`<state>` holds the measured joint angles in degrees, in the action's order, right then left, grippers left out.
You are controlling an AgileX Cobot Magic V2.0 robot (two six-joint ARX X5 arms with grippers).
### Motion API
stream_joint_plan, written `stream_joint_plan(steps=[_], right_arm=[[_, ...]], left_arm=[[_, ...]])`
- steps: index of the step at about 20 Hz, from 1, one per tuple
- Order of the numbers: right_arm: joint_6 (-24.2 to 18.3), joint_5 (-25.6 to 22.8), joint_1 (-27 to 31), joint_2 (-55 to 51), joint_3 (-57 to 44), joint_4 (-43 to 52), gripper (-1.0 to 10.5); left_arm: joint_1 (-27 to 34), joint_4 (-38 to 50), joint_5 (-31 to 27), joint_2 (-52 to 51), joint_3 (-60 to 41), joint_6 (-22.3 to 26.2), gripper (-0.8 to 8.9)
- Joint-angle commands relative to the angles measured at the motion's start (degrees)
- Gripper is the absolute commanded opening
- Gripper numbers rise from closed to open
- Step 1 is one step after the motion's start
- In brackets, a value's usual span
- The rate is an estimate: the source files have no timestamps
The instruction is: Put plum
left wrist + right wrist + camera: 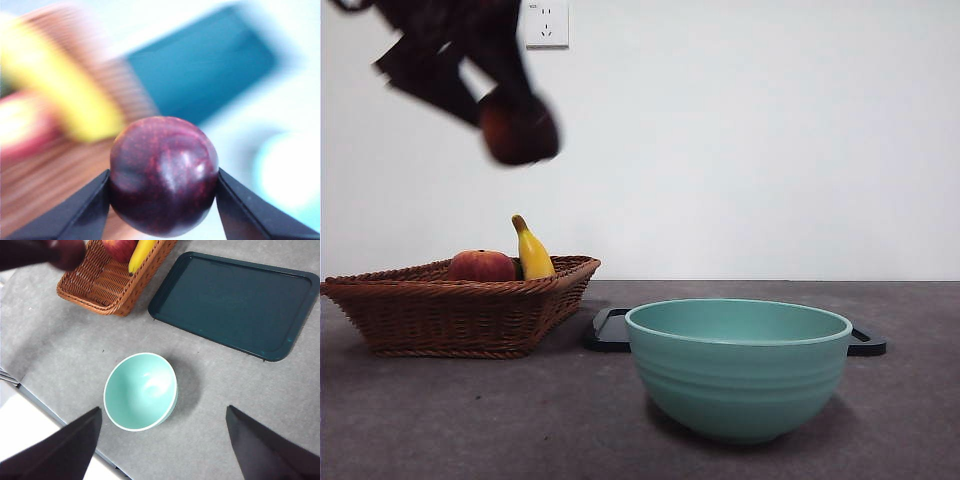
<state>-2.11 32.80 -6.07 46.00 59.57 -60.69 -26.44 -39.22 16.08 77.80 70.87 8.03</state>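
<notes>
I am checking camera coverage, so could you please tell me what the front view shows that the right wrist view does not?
Only the front view shows the wall socket.

Only the right wrist view shows the whole dark tray, the bowl's inside and the open right gripper.

Both show basket, banana, red-orange fruit and bowl.

Grey, matte tabletop (60, 340), faintly speckled. Three items rest directly on it: a brown wicker basket (440, 310) toward one side, a dark teal rectangular tray (235, 302) just beside the basket, and a pale green bowl (738, 375) standing upright nearer the front edge, apart from both. In the front view the bowl hides most of the tray.
</notes>
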Motion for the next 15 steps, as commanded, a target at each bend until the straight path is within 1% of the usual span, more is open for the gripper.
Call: stream_joint_plan(steps=[1, 3, 6, 9, 12, 15], right_arm=[[0.39, 0.11, -0.2, 0.33, 0.98, 0.2, 4.0], [0.39, -0.02, -0.17, 0.33, 0.98, 0.2, 4.0], [0.39, -0.02, -0.2, 0.33, 0.98, 0.2, 4.0], [0.39, -0.02, -0.2, 0.33, 0.98, 0.2, 4.0], [0.42, -0.02, -0.2, 0.33, 0.98, 0.2, 4.0], [0.39, -0.02, -0.2, 0.33, 0.98, 0.2, 4.0]], left_arm=[[-6.58, 0.2, 1.4, -0.52, 0.98, -0.11, 2.44], [-12.09, 0.2, 1.4, 0.35, 0.96, 0.33, 2.44], [-17.94, 0.26, 1.36, 3.78, 0.96, 0.66, 2.44], [-21.55, 0.39, 1.33, 8.44, 0.96, 1.92, 2.44], [-23.89, 2.21, 1.14, 13.38, 0.96, 3.02, 2.44], [-25.46, 4.15, -0.85, 17.79, 0.96, 3.87, 2.44]])
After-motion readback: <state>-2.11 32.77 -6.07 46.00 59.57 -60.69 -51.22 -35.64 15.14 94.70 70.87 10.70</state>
